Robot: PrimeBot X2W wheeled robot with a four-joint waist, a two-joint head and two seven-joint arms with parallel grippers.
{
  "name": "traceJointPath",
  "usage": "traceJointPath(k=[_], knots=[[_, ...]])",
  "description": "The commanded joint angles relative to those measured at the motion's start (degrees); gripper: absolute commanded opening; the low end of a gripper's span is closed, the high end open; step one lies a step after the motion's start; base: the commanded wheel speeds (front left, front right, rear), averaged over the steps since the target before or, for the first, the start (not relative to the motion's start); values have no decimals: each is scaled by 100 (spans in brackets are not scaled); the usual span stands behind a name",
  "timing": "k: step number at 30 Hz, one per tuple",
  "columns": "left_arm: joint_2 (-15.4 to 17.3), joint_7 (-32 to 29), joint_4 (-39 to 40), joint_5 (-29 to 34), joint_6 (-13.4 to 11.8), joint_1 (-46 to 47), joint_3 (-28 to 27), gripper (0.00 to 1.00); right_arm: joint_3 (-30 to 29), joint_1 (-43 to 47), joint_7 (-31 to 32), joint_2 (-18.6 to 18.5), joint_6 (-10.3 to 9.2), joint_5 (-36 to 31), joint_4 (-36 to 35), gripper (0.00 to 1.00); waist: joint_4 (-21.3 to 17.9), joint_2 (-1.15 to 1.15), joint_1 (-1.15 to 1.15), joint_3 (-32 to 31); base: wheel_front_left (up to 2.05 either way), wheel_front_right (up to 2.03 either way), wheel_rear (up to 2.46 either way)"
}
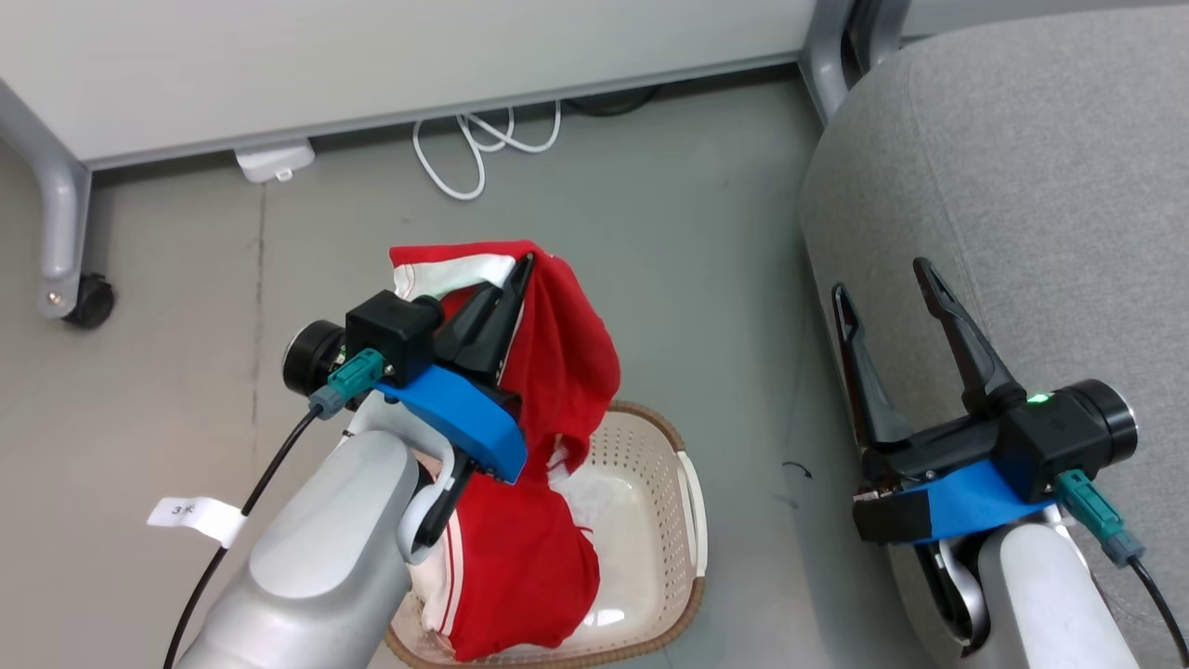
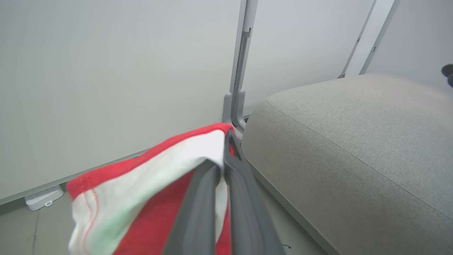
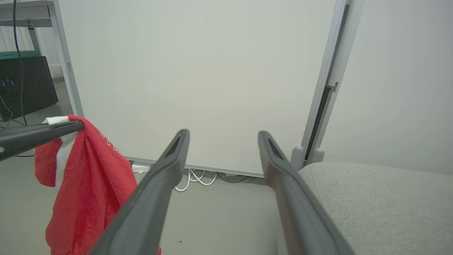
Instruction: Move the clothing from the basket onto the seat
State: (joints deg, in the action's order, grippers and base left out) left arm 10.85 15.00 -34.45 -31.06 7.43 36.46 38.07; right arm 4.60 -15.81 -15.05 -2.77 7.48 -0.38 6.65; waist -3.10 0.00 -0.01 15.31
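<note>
While its two dark fingers press together on a fold of red and white cloth, the robot's left end effector holds the clothing up above the basket. The garment hangs from the closed fingertips in a long red drape whose lower end falls over the basket's mouth. More red fabric with white stripes and some white cloth lie inside, heaped toward the side nearest the robot. Whether the hanging piece touches that heap cannot be told. The cream basket, with perforated walls and a brown rim, stands on the grey floor beside the seat, with a strip of floor between them. The right end effector is spread wide and grips nothing, its fingers pointing up along the seat's left edge. In the left wrist view the garment's white trim is pinched at the fingertips, and the rounded grey cushion is close on the right. Behind, a pale panel rests on a wheeled frame, with a white cable looped on the floor beneath it.
</note>
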Motion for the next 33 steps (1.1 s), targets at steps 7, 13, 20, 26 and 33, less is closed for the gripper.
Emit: traceJointPath(k=[7,13,20,26,33], knots=[[32,28,432,90,5,250,59,0,-7,253,-21,-20,3,142,46,100,51,0,1,-458,0,0,0],[110,8,665,-106,5,592,310,0,-25,371,-21,-20,3,192,60,100,90,0,1,-641,0,0,0],[176,-265,1119,-395,5,1108,599,0,-108,510,-21,-20,3,199,43,100,179,0,1,-787,0,0,0],[244,-426,1594,-335,-11,1427,679,0,-136,574,-20,-20,3,211,26,100,252,0,1,-853,0,0,0],[284,-517,1850,-340,-81,1380,734,0,-43,514,-20,-20,3,138,-10,100,276,0,1,-877,0,0,0]])
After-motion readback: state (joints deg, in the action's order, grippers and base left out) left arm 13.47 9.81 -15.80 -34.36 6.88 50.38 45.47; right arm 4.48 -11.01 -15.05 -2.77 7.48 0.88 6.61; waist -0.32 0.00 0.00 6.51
